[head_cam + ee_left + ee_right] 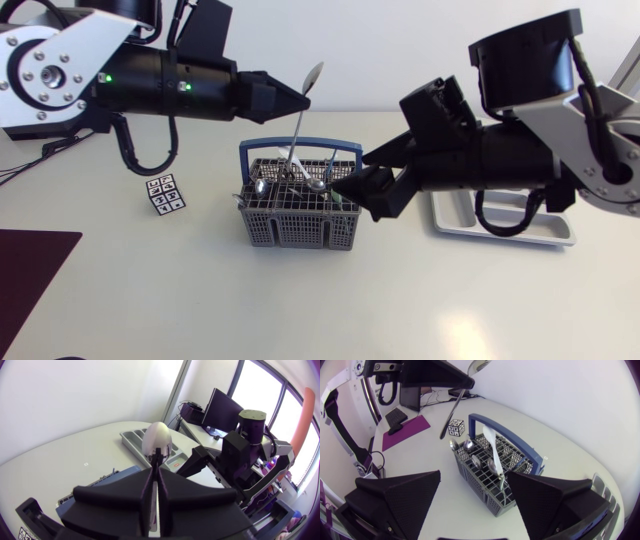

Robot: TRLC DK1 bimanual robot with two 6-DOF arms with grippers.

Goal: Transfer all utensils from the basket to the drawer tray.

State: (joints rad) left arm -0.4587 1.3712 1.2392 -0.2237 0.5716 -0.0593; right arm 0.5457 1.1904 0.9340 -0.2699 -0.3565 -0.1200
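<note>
Your left gripper (156,471) is clenching a silver spoon (157,440) just below its bowl, both fingers pressing it from two sides. In the head view that gripper (298,97) is sitting at upper centre of the frame, above the basket (300,232).

The spoon (301,128) is standing steeply, its long axis nearly vertical and leaning a little; the bowl is pointing up past the fingertips and the thin handle is hanging down toward the basket. From the right wrist view its free end seems to be hanging in the air, clear of the wires, near the marker cube (456,427); that is a judgement, not a certainty.

Because you are gripping so close to the bowl, the long handle is likely to swing; be moving slowly, and be raising it until the tip is clearing the blue carry handle (300,146) before travelling right.

Further on, your right gripper (362,190) is hovering wide open, holding nothing, at the basket's right end; more utensils (493,466) are lying inside.

Beyond it, at the right of the frame, the drawer tray (455,222) is lying partly under your right arm. That arm is blocking the straight path, so plan on handing the spoon to the right gripper, then turning the spoon so its length is lining up with a compartment.
</note>
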